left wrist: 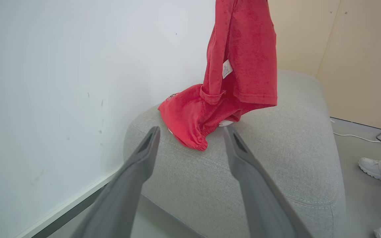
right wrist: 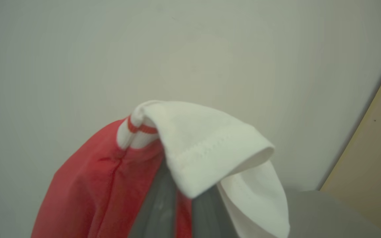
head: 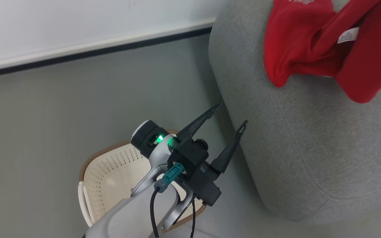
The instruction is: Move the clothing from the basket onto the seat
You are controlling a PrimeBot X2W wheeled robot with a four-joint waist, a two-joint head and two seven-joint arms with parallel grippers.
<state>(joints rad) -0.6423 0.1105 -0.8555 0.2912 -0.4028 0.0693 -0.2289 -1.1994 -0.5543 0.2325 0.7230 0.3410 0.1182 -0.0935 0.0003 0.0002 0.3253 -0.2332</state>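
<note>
Clothing (left wrist: 243, 59) hangs clenched in the right pincer (right wrist: 182, 198), hem touching the sofa (left wrist: 276, 148), seemingly for lowering; left pincer (head: 232, 114) gapes empty beside the sofa.

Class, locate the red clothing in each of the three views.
Head view: clothing upper right, on the seat.
Left wrist view: top centre, hanging down onto the seat.
Right wrist view: lower centre, red with white trim.
Shared landmark: the grey seat.
</note>
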